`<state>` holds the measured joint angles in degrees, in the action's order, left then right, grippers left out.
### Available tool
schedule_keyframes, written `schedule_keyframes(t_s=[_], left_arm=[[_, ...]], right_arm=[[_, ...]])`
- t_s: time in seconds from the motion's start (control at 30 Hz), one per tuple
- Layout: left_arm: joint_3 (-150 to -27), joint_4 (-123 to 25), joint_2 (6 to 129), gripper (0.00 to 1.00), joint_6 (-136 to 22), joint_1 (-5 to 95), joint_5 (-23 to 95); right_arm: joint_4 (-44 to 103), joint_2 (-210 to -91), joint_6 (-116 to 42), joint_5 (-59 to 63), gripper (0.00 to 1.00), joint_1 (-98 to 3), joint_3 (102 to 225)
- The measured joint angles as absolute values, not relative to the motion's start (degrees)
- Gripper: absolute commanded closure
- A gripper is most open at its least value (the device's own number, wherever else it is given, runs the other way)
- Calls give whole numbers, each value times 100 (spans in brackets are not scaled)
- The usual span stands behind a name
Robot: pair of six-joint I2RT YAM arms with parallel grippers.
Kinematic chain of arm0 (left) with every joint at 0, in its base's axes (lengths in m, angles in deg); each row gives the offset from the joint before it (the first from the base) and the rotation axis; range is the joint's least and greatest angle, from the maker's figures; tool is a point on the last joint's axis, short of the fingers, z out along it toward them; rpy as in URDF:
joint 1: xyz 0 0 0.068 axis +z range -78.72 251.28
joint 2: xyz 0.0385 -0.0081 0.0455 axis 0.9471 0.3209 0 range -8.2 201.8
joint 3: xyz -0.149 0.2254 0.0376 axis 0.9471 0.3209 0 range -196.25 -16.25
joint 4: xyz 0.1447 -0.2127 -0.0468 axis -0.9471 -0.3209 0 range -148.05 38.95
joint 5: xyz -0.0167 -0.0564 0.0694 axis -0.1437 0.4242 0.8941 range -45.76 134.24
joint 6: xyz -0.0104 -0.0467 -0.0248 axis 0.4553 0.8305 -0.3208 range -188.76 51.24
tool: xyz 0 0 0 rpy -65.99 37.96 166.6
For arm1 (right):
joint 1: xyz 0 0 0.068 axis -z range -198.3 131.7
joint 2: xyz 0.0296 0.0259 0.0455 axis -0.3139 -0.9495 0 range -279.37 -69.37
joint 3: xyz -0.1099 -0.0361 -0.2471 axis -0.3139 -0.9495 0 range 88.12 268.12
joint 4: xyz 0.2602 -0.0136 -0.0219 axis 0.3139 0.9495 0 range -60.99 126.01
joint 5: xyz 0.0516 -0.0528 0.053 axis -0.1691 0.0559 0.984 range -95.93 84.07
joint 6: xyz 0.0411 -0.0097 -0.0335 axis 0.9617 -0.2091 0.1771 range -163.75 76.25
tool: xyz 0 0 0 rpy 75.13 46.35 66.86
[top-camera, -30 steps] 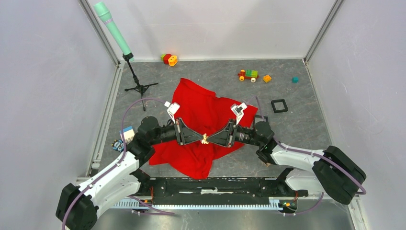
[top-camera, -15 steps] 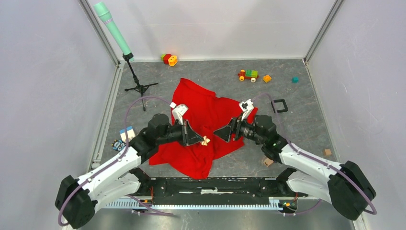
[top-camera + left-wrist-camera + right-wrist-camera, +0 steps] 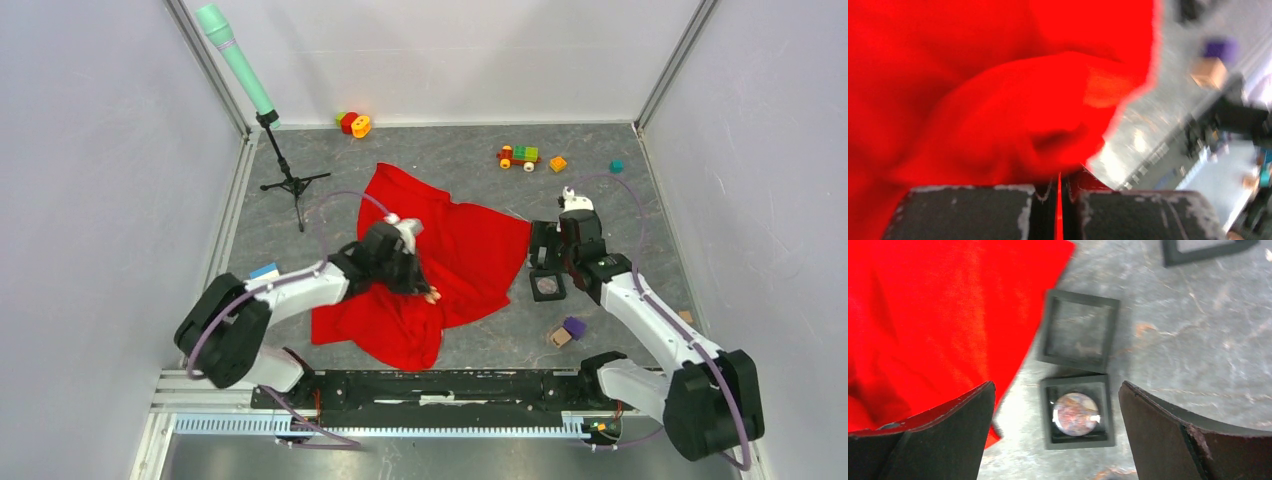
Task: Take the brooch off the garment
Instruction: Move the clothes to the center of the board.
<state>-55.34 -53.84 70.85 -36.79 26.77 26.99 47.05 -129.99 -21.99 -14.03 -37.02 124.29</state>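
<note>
- Left hand [image 3: 421, 284] — closed tight, tips at the brooch [image 3: 432, 297] on the red garment [image 3: 470, 250]; whether it pinches brooch or cloth, I cannot tell.
- Right hand [image 3: 1056, 390] — spread wide above a black tray [image 3: 1078, 442] on the desk [image 3: 450, 160], beside the garment.

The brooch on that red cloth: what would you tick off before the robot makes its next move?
1. Brooch in sight: ok. From above it shows as a tiny pale speck at the tip of the left gripper.
2. Brooch free of the garment: cannot tell. It lies over the red cloth.
3. Left gripper shut: ok.
4. What the left gripper pinches, brooch or cloth: cannot tell. Its wrist view is blurred and shows mostly red.
5. Right gripper open and empty: ok.
6. Right gripper off the garment: ok. It hangs over a black tray with a round disc in it, beside the cloth's edge.
</note>
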Motion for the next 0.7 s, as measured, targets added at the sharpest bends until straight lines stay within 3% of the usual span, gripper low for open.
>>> schedule_keyframes(t_s=[0.23,0.53,0.7], left_arm=[[-5278,-5314,7500,98,-3271,5492,3046],[-4426,-4831,5649,98,-3264,5442,3040],[-4155,-4529,4650,98,-3358,5182,3005]], right_arm=[[4970,-13854,-2417,-1399,2,-3275,12660],[4865,-14711,-2457,-1517,2,-3275,13038],[4688,-15041,-2446,-1534,10,-3275,13115]])
